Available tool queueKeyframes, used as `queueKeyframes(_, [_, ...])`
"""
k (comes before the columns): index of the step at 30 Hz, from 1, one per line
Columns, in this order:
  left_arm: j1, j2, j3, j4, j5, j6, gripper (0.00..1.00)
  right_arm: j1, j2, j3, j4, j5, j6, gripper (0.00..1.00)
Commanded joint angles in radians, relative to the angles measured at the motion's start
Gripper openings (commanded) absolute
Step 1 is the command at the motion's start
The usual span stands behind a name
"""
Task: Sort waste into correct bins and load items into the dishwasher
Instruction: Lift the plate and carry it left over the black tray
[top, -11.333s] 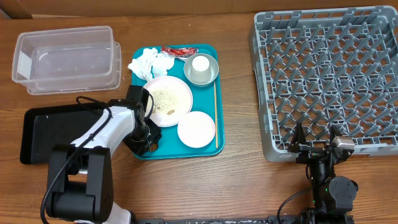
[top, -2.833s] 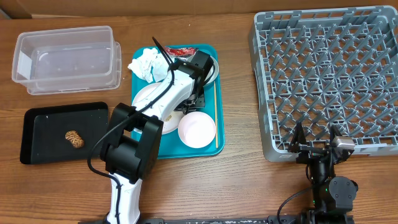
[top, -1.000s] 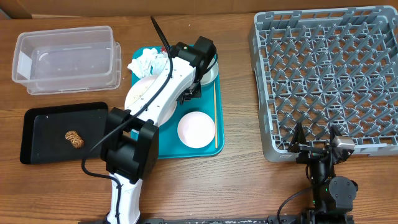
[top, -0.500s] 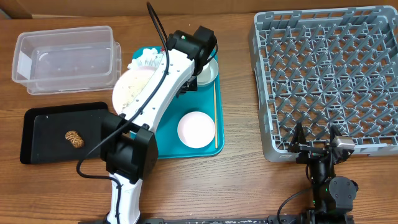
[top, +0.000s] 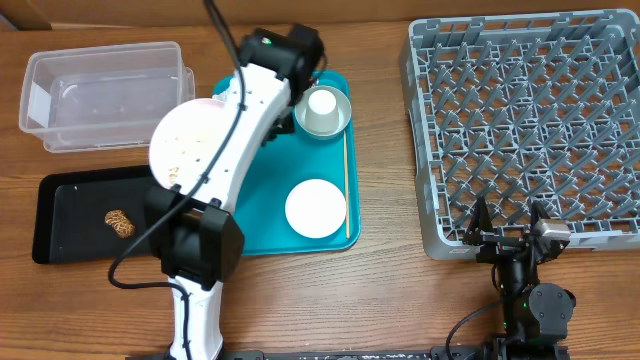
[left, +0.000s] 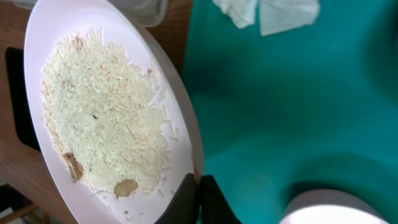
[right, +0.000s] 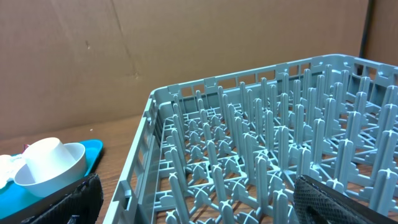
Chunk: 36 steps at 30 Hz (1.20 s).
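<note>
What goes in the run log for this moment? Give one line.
left gripper: shut on plate rim | plate: raised, rice on it | right gripper: open, empty, by rack

- Big white plate (top: 188, 140), strewn with rice (left: 106, 118), is up off the table beside the clear tub (top: 105, 100).
- Brown lump (top: 120, 223) lies in the black tray (top: 70, 200).
- White cup (top: 322, 102) sits upside down inside the grey bowl (top: 342, 120).

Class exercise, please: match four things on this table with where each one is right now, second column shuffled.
1 rice-covered plate
2 brown food lump
3 small white cup
4 wooden stick

A inside the grey bowl
B in the black tray
C gripped by the left gripper
D on the teal tray, by its right edge

Pairs: 1-C, 2-B, 3-A, 4-D
</note>
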Motion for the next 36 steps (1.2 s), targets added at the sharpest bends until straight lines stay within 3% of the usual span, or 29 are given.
queueKeyframes(1, [0.054,0.006,0.042,-0.014,-0.034,-0.025,0.04,-0.002,-0.009,-0.01,0.006,-0.005,0.0,1.0])
queueKeyframes(20, [0.397,-0.027,0.046,-0.022,0.222,0.014,0.04,-0.002,-0.009,-0.01,0.006,-0.005,0.0,1.0])
queueKeyframes(28, [0.497,-0.043,0.045,0.005,0.394,0.069,0.04,-0.002,-0.009,-0.01,0.006,-0.005,0.0,1.0])
queueKeyframes(36, [0.567,-0.043,0.045,0.008,0.473,0.122,0.04,-0.002,-0.009,-0.01,0.006,-0.005,0.0,1.0])
